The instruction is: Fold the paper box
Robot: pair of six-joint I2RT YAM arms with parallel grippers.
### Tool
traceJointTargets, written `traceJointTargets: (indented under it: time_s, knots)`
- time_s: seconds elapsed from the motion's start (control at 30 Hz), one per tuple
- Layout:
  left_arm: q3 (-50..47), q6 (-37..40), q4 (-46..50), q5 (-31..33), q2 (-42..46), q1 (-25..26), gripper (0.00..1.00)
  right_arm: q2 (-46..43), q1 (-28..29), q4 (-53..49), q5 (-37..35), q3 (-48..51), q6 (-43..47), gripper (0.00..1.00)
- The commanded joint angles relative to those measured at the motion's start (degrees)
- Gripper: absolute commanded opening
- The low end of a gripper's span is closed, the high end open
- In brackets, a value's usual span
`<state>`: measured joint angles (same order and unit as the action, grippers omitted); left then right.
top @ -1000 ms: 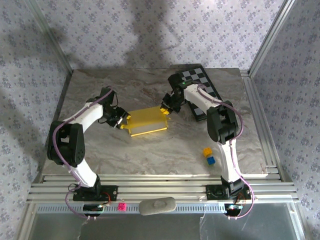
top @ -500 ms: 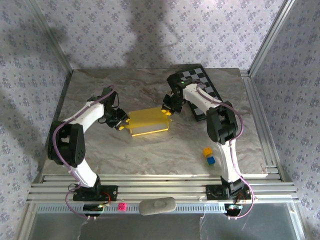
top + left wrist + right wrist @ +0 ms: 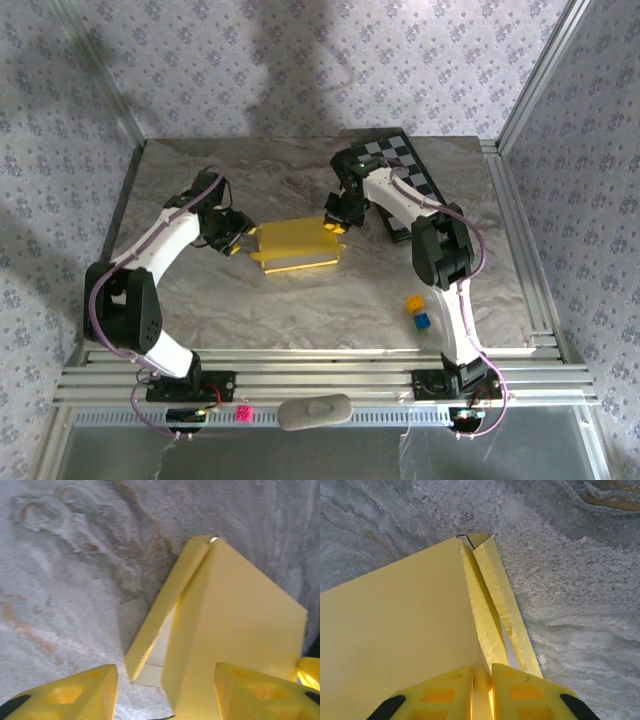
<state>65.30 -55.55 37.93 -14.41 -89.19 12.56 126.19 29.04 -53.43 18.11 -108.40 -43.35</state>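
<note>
The paper box (image 3: 293, 246) lies flat and yellow on the marble table, between the two arms. My left gripper (image 3: 238, 238) is at its left end and stands open. In the left wrist view the fingers (image 3: 75, 695) are well apart. The box's open end (image 3: 235, 620), with a loose side flap and pale inside, lies between them, and the left finger is clear of it. My right gripper (image 3: 338, 222) is at the box's right end. In the right wrist view it (image 3: 483, 672) is shut on a thin upright edge of the box (image 3: 400, 630), beside two narrow folded flaps.
A black-and-white chequered board (image 3: 400, 175) lies at the back right, under the right arm. A small yellow cube (image 3: 414, 302) and a blue cube (image 3: 422, 320) sit near the right arm's base. Aluminium rails border the table.
The left arm's elbow has swung out to the left and its jaws have widened. The box's top now lies flatter, with less pale inside showing. The right gripper keeps its hold.
</note>
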Motion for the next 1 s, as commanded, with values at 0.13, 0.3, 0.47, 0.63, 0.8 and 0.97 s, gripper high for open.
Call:
traceJointTargets:
  time_s: [0.13, 0.3, 0.47, 0.63, 0.8, 0.97]
  knots:
    - [-0.87, 1.35, -2.31, -4.6, -5.37, 1.76, 0.46, 0.1, 0.64, -3.87, -2.17, -3.05, 2.69, 0.17]
    - [-1.86, 2.24, -3.56, -4.13, -7.58, 2.21, 0.44, 0.79, 0.85, -3.92, -2.26, -3.08, 3.05, 0.17]
    - [-3.03, 3.33, -3.49, -3.1, -8.64, 2.56, 0.38, 1.42, 1.02, -4.23, -2.8, -3.06, 3.59, 0.17]
    - [-4.76, 3.76, -3.98, -2.65, -9.47, 2.65, 0.35, 1.1, 1.35, -4.88, -4.06, -3.78, 4.7, 0.17]
    - [-5.52, 3.96, -4.45, -1.7, -9.69, 2.83, 0.3, -0.79, 1.64, -5.6, -5.84, -5.21, 5.76, 0.24]
    - [-5.33, 4.57, -4.47, -1.4, -9.87, 2.82, 0.29, -4.51, 2.07, -4.78, -6.82, -2.53, 9.9, 0.38]
